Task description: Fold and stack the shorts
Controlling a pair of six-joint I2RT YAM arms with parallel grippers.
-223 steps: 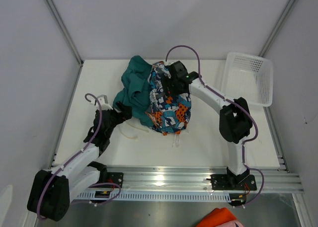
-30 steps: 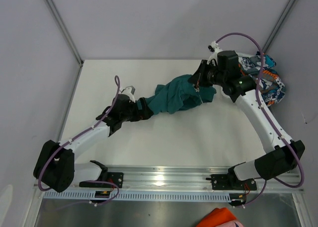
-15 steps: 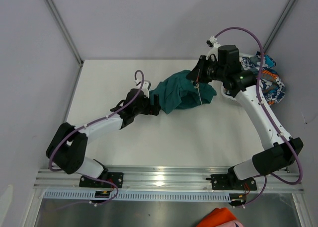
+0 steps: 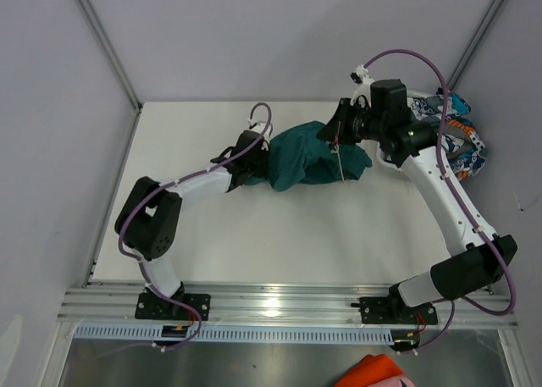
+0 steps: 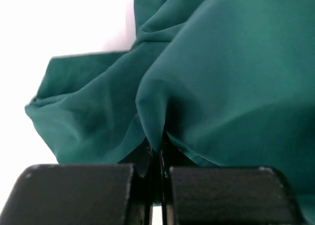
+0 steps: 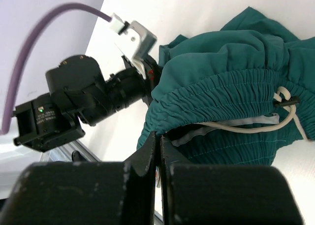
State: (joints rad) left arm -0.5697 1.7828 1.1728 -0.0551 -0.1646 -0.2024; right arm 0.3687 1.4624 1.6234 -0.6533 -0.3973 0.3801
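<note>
The teal shorts (image 4: 312, 156) are partly lifted at the middle back of the table, held from both sides. My left gripper (image 4: 261, 161) is shut on a fold of their fabric (image 5: 156, 145) at their left end. At their right end my right gripper (image 4: 337, 135) is shut on the elastic waistband (image 6: 158, 135), and the pale drawstring (image 6: 246, 127) hangs loose beside it. The left gripper's head (image 6: 143, 70) shows against the cloth in the right wrist view. The printed shorts (image 4: 464, 148) sit in a heap at the far right, behind the right arm.
A white mesh basket (image 4: 421, 107) peeks out beside the printed shorts at the back right corner. Grey walls enclose the table on three sides. A metal rail (image 4: 279, 301) runs along the near edge, with an orange cloth (image 4: 373, 372) below it.
My left gripper has moved right along the table and shut on the teal fabric. The shorts have moved right, and their right end is lifted. The right gripper has shut and moved well up.
</note>
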